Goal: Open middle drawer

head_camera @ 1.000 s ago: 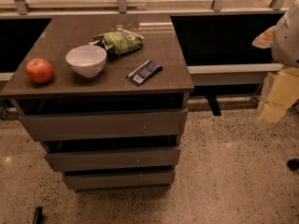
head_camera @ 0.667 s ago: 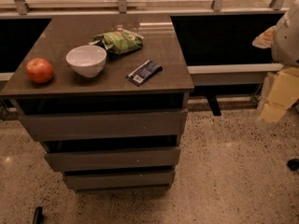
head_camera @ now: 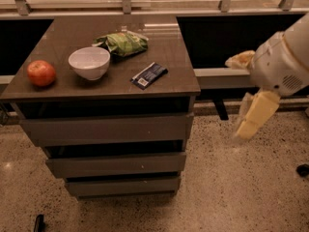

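Drawer cabinet seen from the front and above, with the robot arm at right. The middle drawer (head_camera: 116,165) is the second of three grey-brown fronts, below the wider top drawer (head_camera: 108,129) and above the narrower bottom drawer (head_camera: 123,186); a dark gap separates each front from the one above. On the cabinet top (head_camera: 67,33) lie, from left to right, a red round fruit (head_camera: 41,73), a white bowl (head_camera: 89,63), a green bag (head_camera: 123,42) and a dark blue packet (head_camera: 148,75). The gripper (head_camera: 247,125) hangs over the speckled floor (head_camera: 231,187) to the right of the cabinet, well apart from every drawer; it appears blurred, and it is open.
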Tool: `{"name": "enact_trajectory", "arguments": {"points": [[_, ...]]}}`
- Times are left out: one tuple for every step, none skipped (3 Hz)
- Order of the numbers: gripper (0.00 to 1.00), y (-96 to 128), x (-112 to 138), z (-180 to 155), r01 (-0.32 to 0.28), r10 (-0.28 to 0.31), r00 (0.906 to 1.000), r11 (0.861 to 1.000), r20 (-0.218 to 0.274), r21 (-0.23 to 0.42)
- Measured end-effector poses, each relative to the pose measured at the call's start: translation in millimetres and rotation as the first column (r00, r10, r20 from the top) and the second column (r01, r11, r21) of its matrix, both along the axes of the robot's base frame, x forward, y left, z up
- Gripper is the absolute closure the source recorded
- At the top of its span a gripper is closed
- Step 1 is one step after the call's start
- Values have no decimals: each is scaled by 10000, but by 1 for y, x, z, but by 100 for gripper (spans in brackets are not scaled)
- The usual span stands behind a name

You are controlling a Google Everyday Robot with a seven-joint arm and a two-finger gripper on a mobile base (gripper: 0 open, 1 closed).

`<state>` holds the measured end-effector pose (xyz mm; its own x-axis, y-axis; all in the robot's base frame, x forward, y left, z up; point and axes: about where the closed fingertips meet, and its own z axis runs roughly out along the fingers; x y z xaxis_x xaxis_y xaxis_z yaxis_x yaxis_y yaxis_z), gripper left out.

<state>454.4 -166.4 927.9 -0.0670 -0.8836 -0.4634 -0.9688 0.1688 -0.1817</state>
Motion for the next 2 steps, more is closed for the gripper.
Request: {"name": "enact_trajectory", "arguments": {"points": [[0,32,-4,-8,-747,702,9960,9936,550,849],[0,29,-5,-11,-580,557,9976,9965,401,602]]}}
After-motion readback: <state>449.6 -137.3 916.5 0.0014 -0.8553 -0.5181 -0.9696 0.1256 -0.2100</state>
